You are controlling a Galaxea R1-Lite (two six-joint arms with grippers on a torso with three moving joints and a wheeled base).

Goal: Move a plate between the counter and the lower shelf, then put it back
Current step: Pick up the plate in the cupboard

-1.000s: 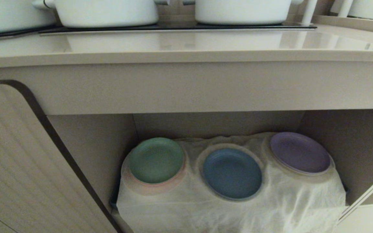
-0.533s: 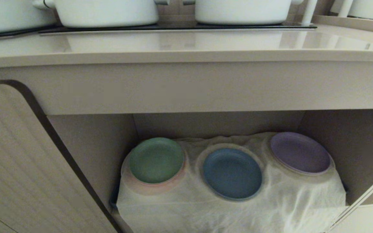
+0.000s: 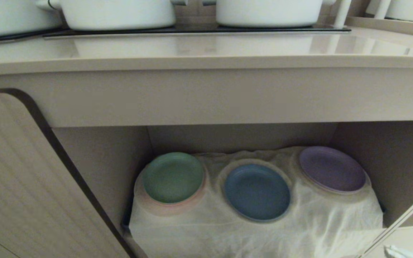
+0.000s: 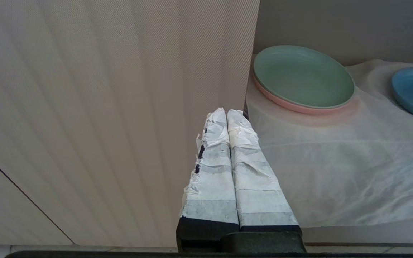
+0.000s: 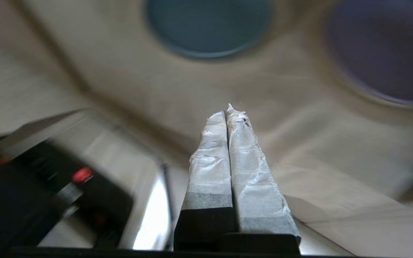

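The light-blue plate (image 3: 257, 191) lies in the middle of the white cloth (image 3: 256, 233) on the lower shelf, between a green plate (image 3: 173, 177) and a purple plate (image 3: 331, 168). The beige counter (image 3: 206, 46) runs above the recess. My right gripper (image 5: 227, 111) is shut and empty, low in front of the shelf, pointing toward the blue plate (image 5: 208, 25); its white-wrapped tip (image 3: 403, 252) shows at the head view's bottom right corner. My left gripper (image 4: 226, 111) is shut and empty, parked by the cabinet door, left of the green plate (image 4: 303, 75).
Two white pots (image 3: 116, 12) (image 3: 269, 10) stand on the black panel at the back of the counter. A closed cabinet door (image 3: 20, 179) flanks the recess on the left, and another door's edge (image 3: 407, 215) on the right. A pink plate (image 4: 285, 104) lies under the green one.
My right gripper has moved into the bottom right corner of the head view. The plates, the cloth and the left arm have not moved.
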